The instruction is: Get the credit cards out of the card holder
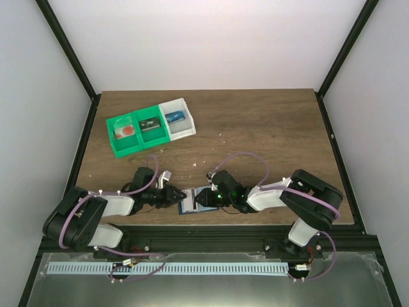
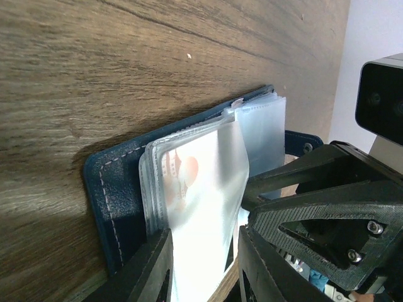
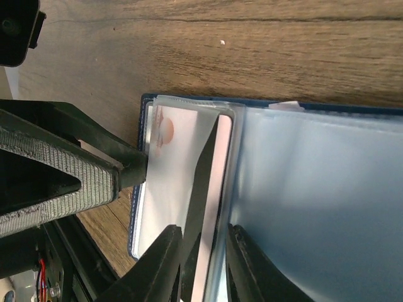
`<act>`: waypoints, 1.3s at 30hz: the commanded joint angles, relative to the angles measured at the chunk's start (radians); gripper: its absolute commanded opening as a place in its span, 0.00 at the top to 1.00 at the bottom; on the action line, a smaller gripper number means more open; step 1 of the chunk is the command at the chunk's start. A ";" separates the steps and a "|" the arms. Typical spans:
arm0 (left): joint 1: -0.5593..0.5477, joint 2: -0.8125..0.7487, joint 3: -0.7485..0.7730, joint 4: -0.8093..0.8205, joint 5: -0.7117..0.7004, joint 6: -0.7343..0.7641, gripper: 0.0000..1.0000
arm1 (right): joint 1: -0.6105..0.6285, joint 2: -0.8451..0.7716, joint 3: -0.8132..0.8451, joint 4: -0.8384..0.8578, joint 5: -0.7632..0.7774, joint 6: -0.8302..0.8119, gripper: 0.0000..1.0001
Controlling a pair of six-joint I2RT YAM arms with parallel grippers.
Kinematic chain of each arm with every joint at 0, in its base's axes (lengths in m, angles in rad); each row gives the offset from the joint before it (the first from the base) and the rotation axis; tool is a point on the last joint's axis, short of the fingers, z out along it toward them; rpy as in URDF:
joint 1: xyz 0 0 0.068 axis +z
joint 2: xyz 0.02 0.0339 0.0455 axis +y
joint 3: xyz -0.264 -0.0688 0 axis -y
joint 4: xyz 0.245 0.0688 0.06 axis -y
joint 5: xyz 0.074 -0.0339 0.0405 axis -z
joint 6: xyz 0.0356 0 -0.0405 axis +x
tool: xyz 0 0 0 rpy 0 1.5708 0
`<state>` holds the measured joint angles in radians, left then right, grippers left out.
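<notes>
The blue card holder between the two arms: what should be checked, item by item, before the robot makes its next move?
1. Card holder lies open on the table: ok.
2. Pale card with a red mark is out of the clear sleeves: not ok, it sits inside one.
3. Left gripper has a finger on each side of the clear sleeves: ok.
4. Left gripper's hold is firm: not ok, it is still part open.
5. Right gripper straddles a sleeve edge: ok; pinched or not, cannot tell.
6. The two grippers are clear of each other: cannot tell, they are very close.

One card holder [image 2: 107,189], one visible card [image 2: 186,182] in it, one three-compartment tray [image 1: 128,151], two arms [image 1: 96,214] [image 1: 307,198].
</notes>
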<state>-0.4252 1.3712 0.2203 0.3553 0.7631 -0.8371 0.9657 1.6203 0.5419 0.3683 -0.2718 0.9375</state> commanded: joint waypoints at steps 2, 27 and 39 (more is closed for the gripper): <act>-0.005 0.029 -0.009 0.032 -0.004 0.006 0.69 | 0.007 0.030 0.034 0.010 -0.019 -0.005 0.79; -0.018 0.041 -0.017 0.030 -0.041 0.006 0.68 | 0.003 0.014 -0.032 0.108 -0.021 0.023 1.00; -0.028 0.047 -0.008 0.009 -0.066 0.025 0.68 | -0.002 -0.033 -0.069 0.117 -0.010 0.046 1.00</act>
<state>-0.4438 1.4071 0.2203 0.4126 0.7452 -0.8356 0.9638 1.6138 0.4828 0.4656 -0.2825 0.9699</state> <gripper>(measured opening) 0.322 0.010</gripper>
